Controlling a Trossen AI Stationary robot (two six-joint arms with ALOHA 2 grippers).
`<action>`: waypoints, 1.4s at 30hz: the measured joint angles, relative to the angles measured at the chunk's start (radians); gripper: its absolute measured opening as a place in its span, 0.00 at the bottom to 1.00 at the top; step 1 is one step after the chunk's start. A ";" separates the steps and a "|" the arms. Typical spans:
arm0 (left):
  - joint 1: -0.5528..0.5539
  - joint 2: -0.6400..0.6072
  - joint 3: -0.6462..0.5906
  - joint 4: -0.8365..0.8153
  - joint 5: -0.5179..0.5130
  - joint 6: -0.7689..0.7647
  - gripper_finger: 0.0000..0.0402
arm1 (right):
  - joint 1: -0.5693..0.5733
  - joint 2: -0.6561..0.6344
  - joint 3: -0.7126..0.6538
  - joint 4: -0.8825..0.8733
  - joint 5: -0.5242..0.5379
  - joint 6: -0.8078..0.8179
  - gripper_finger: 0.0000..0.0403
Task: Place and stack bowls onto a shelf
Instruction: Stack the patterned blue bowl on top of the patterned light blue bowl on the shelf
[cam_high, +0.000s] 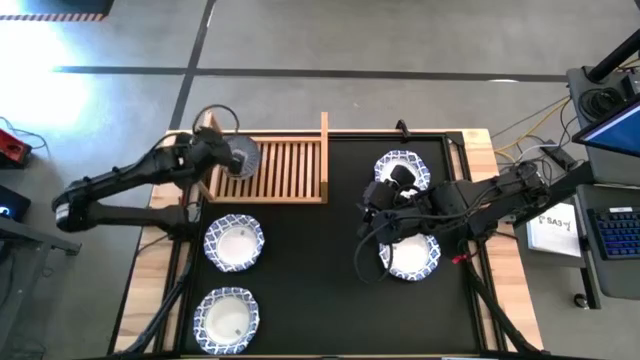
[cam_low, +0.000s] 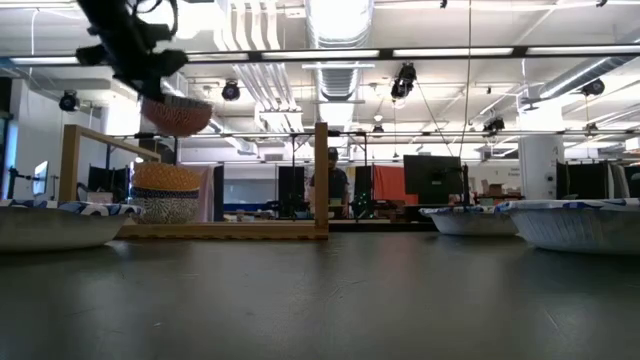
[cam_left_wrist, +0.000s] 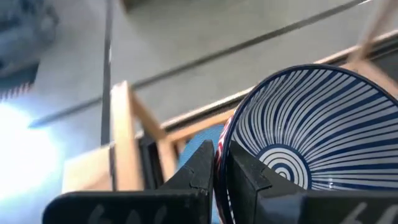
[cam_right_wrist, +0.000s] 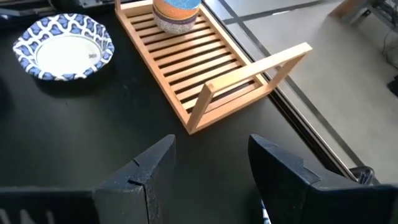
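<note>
1. Bowls are the matter here: the left pincer pinches the rim of a small radial-striped bowl, red on its outside in the low view, and holds it in the air above the shelf's left end.
2. Directly below it, in the low view, a short stack of small bowls already stands on the slats, a yellow one on top of a dark patterned one. The held bowl hangs clear of that stack, with open air between them, mouth upward and roughly level.
3. The coming move, as I judge it, turns on this vertical line-up: the stack lies straight down from the left pincer, so lowering should nest the bowl, provided it stays centred over the yellow one.
4. The left upright rail of the shelf stands just beside the stack; a sideways drift could knock the bowl's rim against it.
5. The right pincer is spread wide and holds nothing; it waits above the worktop's right half, between two wide white bowls with blue rims, well apart from the shelf.
6. Two more wide blue-rimmed bowls sit on the worktop in front of the shelf, nearer the left arm and still to be placed.
7. A person stands far off in the room beyond.
</note>
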 joint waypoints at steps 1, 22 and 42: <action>0.038 -0.003 -0.014 0.006 0.028 0.010 0.02 | 0.004 0.000 -0.001 0.001 0.000 0.000 0.48; 0.398 0.023 -0.180 0.265 0.270 0.085 0.04 | 0.026 0.000 -0.003 -0.047 0.000 0.002 0.48; 0.399 0.138 -0.177 0.279 0.260 0.099 0.07 | 0.027 0.000 -0.114 -0.048 -0.052 0.048 0.48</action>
